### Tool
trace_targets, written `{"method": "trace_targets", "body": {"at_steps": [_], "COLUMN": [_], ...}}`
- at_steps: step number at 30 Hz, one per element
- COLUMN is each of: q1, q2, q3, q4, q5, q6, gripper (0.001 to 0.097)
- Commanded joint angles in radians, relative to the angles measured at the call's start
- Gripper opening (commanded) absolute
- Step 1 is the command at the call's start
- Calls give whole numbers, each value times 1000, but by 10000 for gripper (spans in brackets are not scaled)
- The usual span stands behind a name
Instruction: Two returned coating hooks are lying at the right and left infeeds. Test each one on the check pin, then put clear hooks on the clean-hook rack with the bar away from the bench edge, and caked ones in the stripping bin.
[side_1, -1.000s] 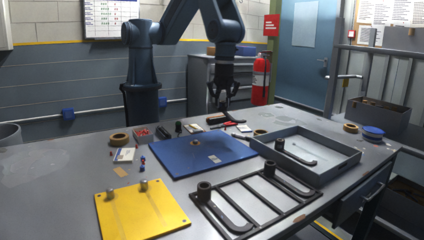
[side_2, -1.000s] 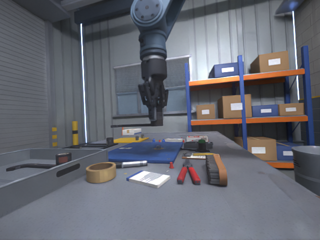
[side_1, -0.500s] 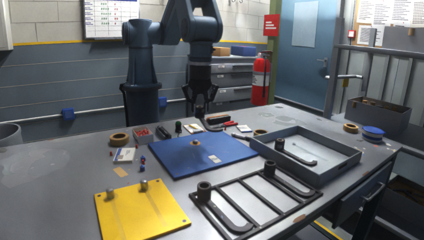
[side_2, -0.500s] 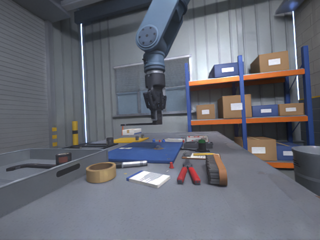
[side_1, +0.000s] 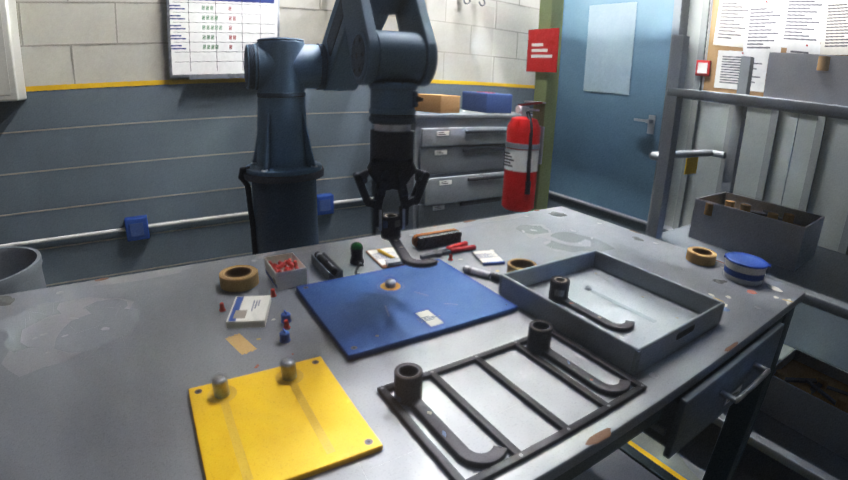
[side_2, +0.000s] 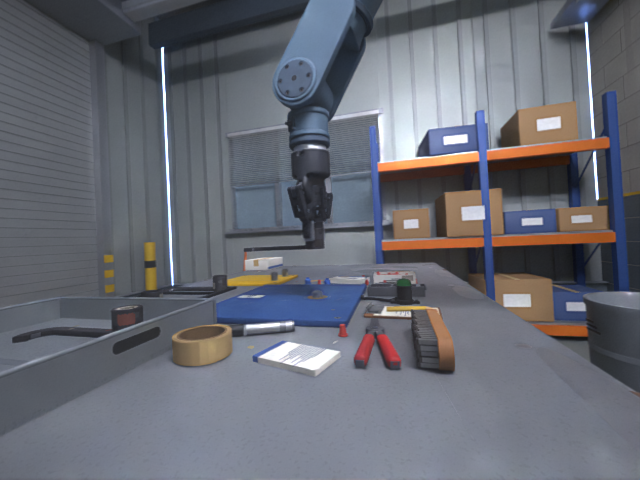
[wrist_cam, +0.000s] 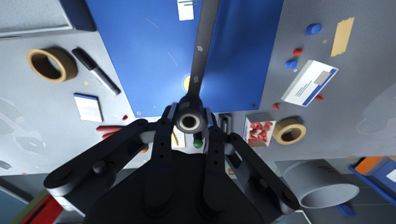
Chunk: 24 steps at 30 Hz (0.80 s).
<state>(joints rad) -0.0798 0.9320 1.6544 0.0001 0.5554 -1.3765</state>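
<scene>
A dark coating hook (side_1: 400, 238) (wrist_cam: 192, 90) hangs in my grip by its collar, above the far edge of the blue mat (side_1: 404, 306). Its bar reaches out level over the mat. The check pin (side_1: 390, 284) (side_2: 316, 293) stands on an orange disc in the mat, just below and ahead of the collar. Two hooks (side_1: 443, 425) lie on the black rack (side_1: 512, 392) at the bench's front edge. Another hook (side_1: 586, 303) lies in the grey bin (side_1: 610, 306) on the right. My gripper (side_1: 391, 205) (side_2: 311, 227) (wrist_cam: 189, 120) is closed around the hook's collar.
A black stand with a green knob (side_1: 356, 253), a brush (side_1: 436, 238) and red pliers (side_1: 455, 248) lie close behind the mat. A yellow pad (side_1: 279, 419) with two pegs sits front left. Tape rolls (side_1: 238, 278), a box of red caps (side_1: 285, 267) and a marker (side_1: 482, 273) are scattered around.
</scene>
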Motion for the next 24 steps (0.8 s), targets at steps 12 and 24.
{"method": "trace_targets", "body": {"at_steps": [12, 24], "q1": [-1, -1], "q2": [25, 72], "q3": [-2, -7], "q4": [0, 0], "q5": [-26, -68], "q6": [0, -1], "gripper": [80, 80]}}
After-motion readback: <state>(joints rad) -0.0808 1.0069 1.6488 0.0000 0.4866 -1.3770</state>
